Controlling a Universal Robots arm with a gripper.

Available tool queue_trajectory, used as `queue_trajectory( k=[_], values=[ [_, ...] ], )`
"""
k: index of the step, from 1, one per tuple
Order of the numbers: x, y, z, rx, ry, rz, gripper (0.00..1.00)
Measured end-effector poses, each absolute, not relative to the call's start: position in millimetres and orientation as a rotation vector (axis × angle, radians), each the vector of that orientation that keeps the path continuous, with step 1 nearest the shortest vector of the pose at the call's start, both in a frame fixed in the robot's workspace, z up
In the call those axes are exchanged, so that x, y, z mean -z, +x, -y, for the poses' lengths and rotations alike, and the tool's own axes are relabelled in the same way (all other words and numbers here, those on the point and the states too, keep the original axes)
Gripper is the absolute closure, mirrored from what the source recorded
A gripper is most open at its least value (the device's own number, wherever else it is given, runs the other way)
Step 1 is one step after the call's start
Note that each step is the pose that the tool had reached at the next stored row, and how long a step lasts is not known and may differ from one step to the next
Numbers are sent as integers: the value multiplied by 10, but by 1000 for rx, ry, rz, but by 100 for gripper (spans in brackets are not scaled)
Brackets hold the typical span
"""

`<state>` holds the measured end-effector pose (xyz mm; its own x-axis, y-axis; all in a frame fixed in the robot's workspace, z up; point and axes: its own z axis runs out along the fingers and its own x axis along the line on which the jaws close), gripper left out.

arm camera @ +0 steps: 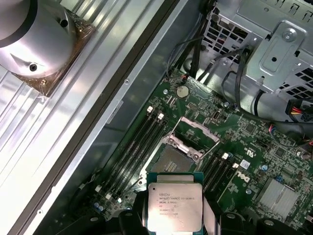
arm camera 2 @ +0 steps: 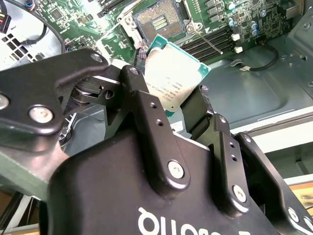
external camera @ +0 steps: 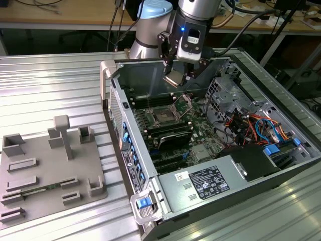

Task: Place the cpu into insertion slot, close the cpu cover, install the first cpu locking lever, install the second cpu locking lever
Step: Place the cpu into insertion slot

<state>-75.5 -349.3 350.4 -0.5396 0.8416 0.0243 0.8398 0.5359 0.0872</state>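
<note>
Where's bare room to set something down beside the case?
Bare slatted table lies at the exterior view's left, behind the grey fixture tray, and at its lower right past the computer case. Inside is crowded: cables, and the pincer holding the cpu.

cpu [arm camera 2: 172, 73] btm edge behind tool [arm camera 2: 168, 92], insertion slot [arm camera: 170, 157] pt. behind cpu

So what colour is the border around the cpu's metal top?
Green, edging the cpu; it shows best in the second wrist view.
</note>
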Motion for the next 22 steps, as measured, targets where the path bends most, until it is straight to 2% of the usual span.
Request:
queue_trajectory(
  k=[22],
  values=[
    [-3503, -762, 3499, -136, 1604, -2670, 45]
  ],
)
